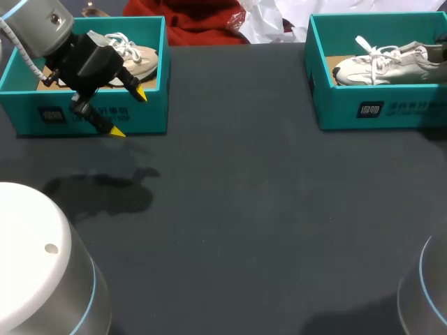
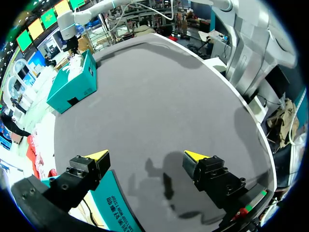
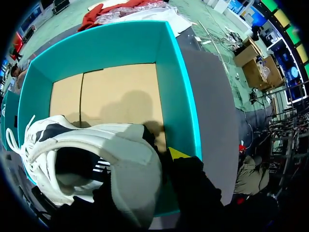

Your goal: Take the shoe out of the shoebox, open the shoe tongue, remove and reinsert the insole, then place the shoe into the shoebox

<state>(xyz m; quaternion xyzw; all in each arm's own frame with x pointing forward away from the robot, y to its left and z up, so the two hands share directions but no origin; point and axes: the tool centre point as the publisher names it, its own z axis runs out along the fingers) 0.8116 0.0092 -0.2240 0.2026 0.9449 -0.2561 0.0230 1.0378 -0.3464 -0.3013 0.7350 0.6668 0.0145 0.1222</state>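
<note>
While the left gripper (image 1: 128,112) hangs released above the front wall of the left shoebox (image 1: 155,112), the right gripper (image 3: 175,163) is down at the right shoebox (image 3: 176,82).
The white shoe (image 3: 125,154) lies in the right shoebox on its cardboard floor (image 3: 116,92); its heel hides most of the right gripper, so the grasp cannot be told. The left arm (image 1: 49,28) partly covers a second shoe (image 1: 143,57) in the left shoebox.

Open table (image 1: 237,209) lies between the left shoebox (image 1: 150,115) and right shoebox (image 1: 391,112), whose walls block sideways entry.

print (image 1: 383,109) on left shoebox (image 1: 150,112), right shoebox (image 1: 335,115): apparently unreadable
</note>
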